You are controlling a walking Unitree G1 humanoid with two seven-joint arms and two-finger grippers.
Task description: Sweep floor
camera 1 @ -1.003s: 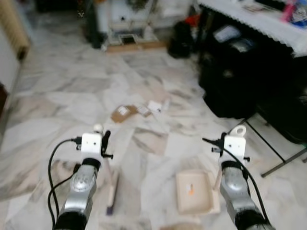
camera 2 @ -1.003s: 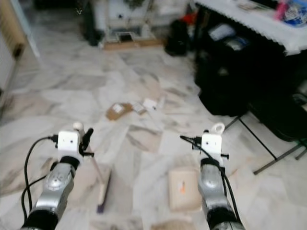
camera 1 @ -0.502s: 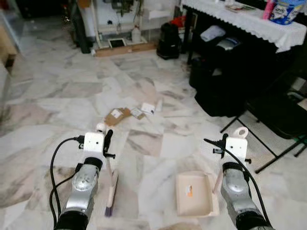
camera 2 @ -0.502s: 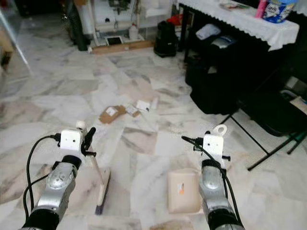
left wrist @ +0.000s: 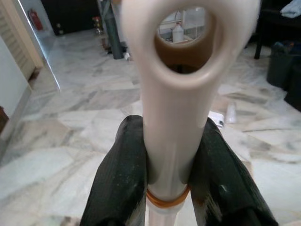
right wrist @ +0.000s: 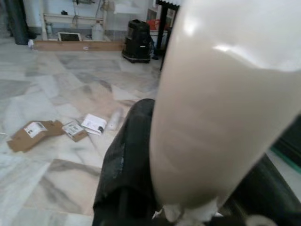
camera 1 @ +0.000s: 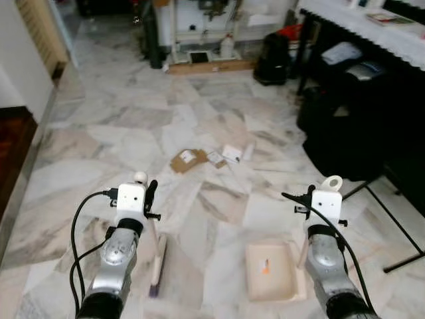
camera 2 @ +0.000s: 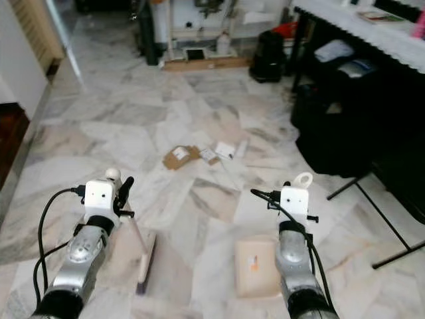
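My left gripper (camera 1: 147,200) is shut on the cream handle of a broom (camera 1: 157,263), whose brush head rests on the marble floor just ahead of me. In the left wrist view the black fingers (left wrist: 120,183) clamp the handle below its hanging hole. My right gripper (camera 1: 309,201) is shut on the handle of a cream dustpan (camera 1: 272,271), which lies flat on the floor to the right of the broom. Litter lies farther ahead: a brown cardboard piece (camera 1: 188,159), white paper scraps (camera 1: 231,153) and a small tube (camera 1: 248,151).
Black bags and furniture (camera 1: 345,133) stand under a white-clothed table (camera 1: 372,26) on the right, with thin metal legs (camera 1: 392,219) reaching onto the floor. A white wall (camera 1: 20,73) and dark wooden floor (camera 1: 13,146) border the left. A black vacuum cleaner stands far back.
The whole picture has shifted and sharpened, so the camera turned; a wall now shows on the left. Both grippers keep their hold, with broom and dustpan in the same places before me.
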